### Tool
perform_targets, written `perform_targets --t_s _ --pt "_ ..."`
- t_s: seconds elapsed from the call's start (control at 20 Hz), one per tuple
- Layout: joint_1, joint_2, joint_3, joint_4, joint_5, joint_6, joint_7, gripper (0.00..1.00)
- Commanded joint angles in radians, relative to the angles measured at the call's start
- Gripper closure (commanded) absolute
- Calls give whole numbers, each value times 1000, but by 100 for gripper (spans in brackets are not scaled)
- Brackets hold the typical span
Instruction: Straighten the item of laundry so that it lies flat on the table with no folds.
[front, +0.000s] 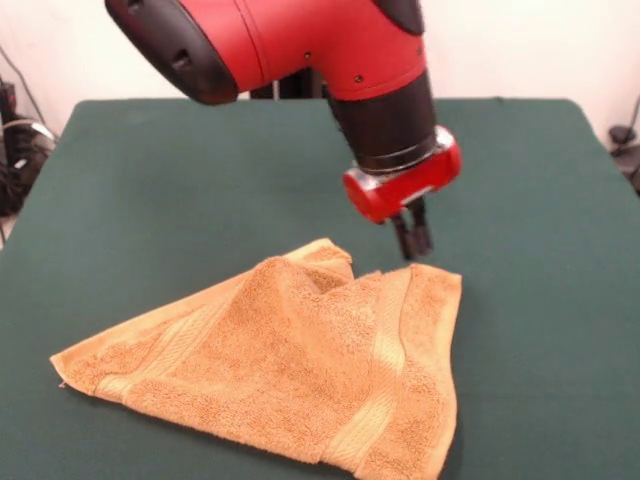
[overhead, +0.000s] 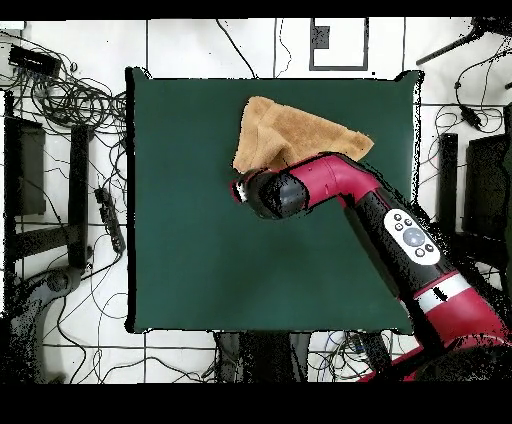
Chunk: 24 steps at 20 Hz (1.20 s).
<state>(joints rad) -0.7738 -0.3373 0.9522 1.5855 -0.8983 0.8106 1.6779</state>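
The orange-tan towel (front: 300, 370) lies on the dark green table (front: 150, 200) toward its front edge, folded over into a rough triangle. Its far edge is bunched up, and two paler bands run across it. My gripper (front: 413, 240) hangs just above and behind the towel's far right corner. Its fingers are close together and hold nothing. In the overhead view the towel (overhead: 290, 135) lies near the table's (overhead: 200, 230) top edge. The red arm (overhead: 340, 185) covers the towel's lower part, and the gripper is hidden under the arm's wrist.
Green table top stretches to the left, right and behind the towel. Cables (overhead: 70, 100) and dark stands (overhead: 25, 170) lie on the floor beside the table.
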Motion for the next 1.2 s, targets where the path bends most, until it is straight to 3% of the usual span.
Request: perform_targets --t_s 0.05,0.45,1.0,1.2 --pt "59 -38 -143 -79 -16 232 -295 100" --pt "64 -103 -163 -44 -69 259 -263 100" --pt "32 -168 -149 54 -113 88 -201 100" --pt "30 -150 -148 54 -97 88 -204 100"
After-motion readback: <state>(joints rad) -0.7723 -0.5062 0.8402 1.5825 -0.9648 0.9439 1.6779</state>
